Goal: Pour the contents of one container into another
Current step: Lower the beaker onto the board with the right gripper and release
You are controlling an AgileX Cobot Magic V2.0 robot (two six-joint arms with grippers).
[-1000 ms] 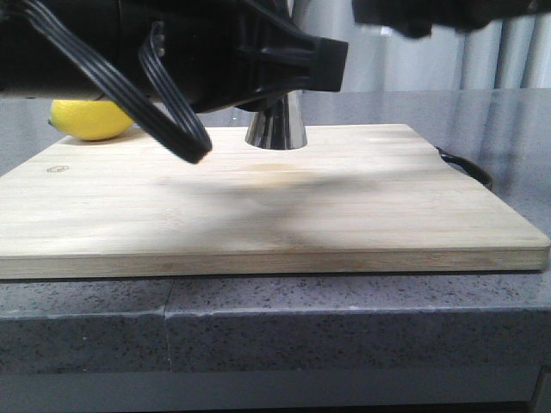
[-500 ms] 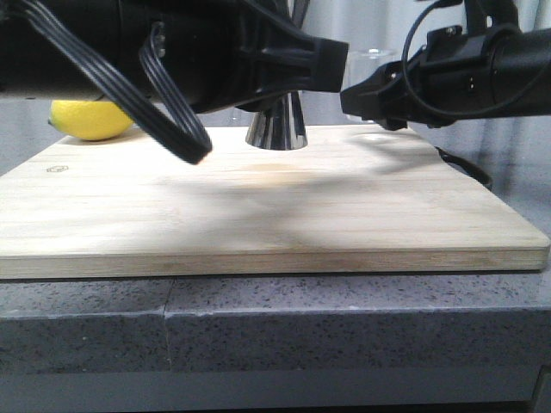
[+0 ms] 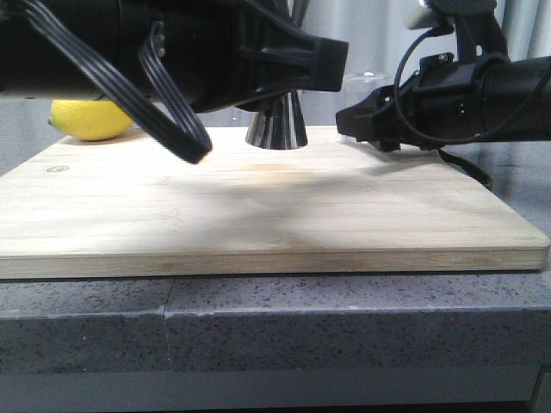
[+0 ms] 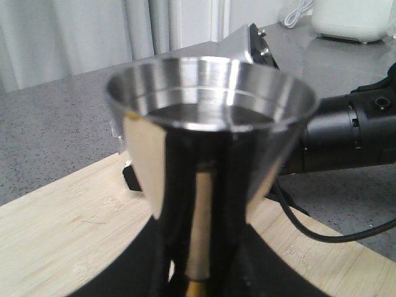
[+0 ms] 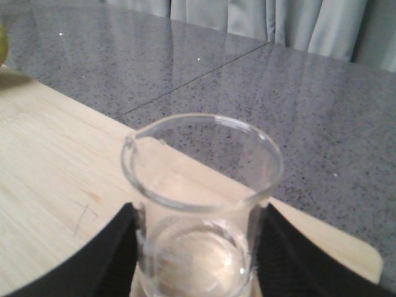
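The steel jigger (image 4: 204, 142) is held upright above the wooden cutting board (image 3: 258, 206). My left gripper (image 4: 198, 278) is shut on its narrow waist by the gold band. Only its flared base (image 3: 276, 127) shows in the front view, under the left arm (image 3: 172, 52). The upper cup reflects darkly inside; whether it holds liquid I cannot tell. The clear glass beaker (image 5: 201, 204) is upright with its pour lip showing, and my right gripper (image 5: 195, 260) is shut on it, black fingers (image 5: 114, 250) on both sides. In the front view the right gripper (image 3: 366, 116) is low over the board's far right, right of the jigger.
A yellow lemon (image 3: 89, 119) lies at the board's far left. A black handle loop (image 3: 469, 168) sticks out from the board's right edge. The grey stone counter (image 3: 344, 327) surrounds the board. A cable (image 4: 322, 232) trails under the right arm.
My right arm has come down from the top right with the beaker and moved left toward the jigger. The left arm and jigger have not moved.
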